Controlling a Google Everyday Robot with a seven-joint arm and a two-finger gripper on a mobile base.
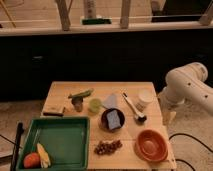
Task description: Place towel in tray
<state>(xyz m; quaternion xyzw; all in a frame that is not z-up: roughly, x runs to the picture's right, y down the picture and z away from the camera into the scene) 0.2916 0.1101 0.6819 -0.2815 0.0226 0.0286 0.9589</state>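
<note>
A pale grey-blue towel (111,101) lies crumpled near the middle of the wooden table (127,87). The green tray (62,137) sits at the table's front left corner and holds an orange fruit (31,159) and a yellow corn-like item (43,155). My white arm (187,86) comes in from the right. My gripper (167,116) hangs beside the table's right edge, well right of the towel and far from the tray.
A dark bowl (113,120) with a blue sponge-like block stands in front of the towel. Around it are a dish brush (134,109), white cup (145,98), orange bowl (151,145), grapes (107,147), green cup (95,105), brown cup (77,104), green vegetable (81,93) and a tan block (53,110).
</note>
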